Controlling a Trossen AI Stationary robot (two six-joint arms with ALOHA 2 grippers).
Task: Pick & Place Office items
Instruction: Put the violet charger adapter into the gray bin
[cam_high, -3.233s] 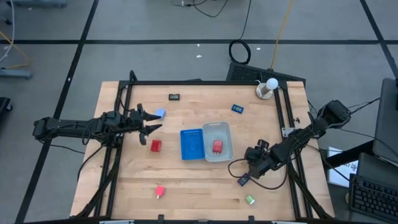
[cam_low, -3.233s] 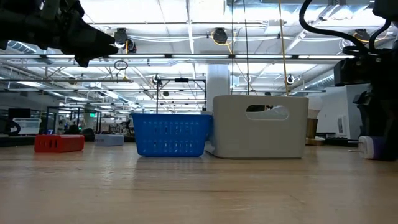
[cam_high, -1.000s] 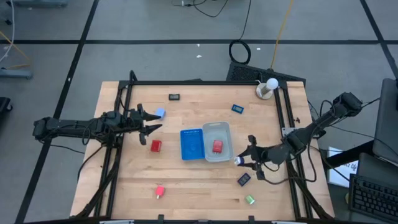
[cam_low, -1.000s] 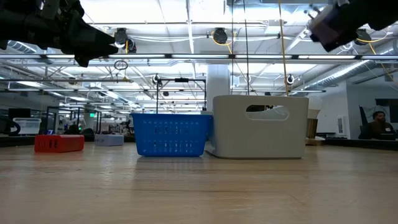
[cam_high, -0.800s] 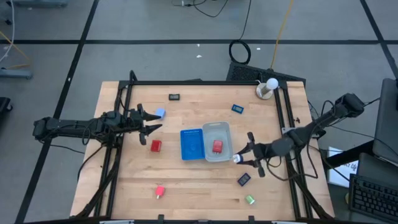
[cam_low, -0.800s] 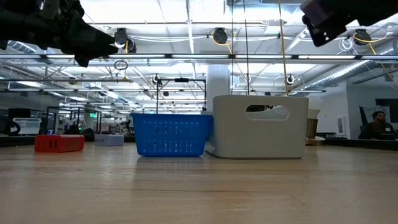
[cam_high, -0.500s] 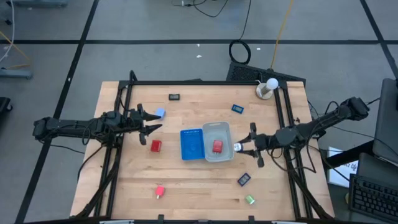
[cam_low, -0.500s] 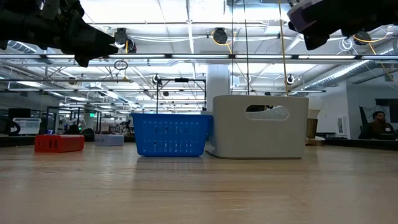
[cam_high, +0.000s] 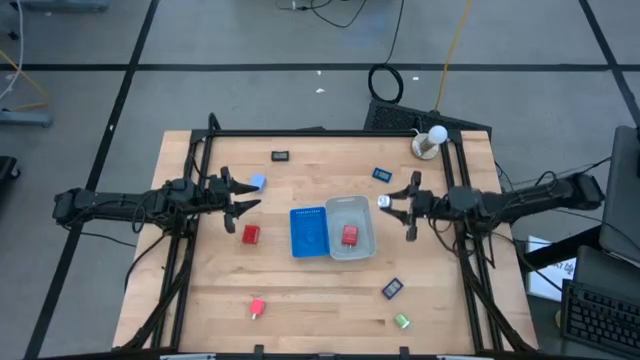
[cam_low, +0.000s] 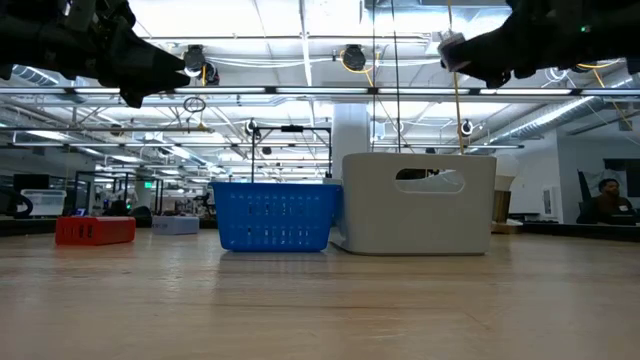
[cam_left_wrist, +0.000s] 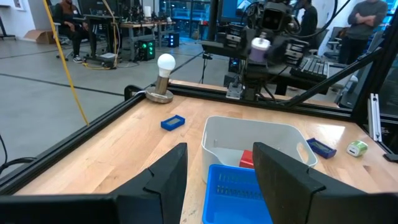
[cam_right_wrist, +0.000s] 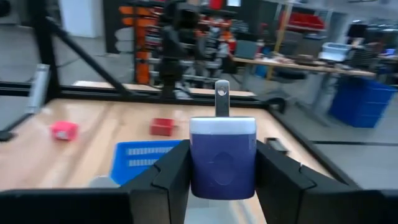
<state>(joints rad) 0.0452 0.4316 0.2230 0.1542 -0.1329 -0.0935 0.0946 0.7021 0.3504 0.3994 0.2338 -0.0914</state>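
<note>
Office items lie scattered around the clear tray (cam_high: 349, 229) on the bench (cam_high: 300, 300). One of them — a small dark-blue block with a pale cap (cam_right_wrist: 222, 155) — is pinched between the fingers of the right gripper (cam_high: 391, 205), raised just beside the tray's far right corner. It looks light, stiff and smooth-sided, so a squeeze across its flat faces, as here, seems the surest hold. A red block (cam_high: 350, 235) already sits inside the tray. The left gripper (cam_high: 240, 197) hangs half-open and empty, well to the tray's left, near a pale blue block (cam_high: 257, 183).
</note>
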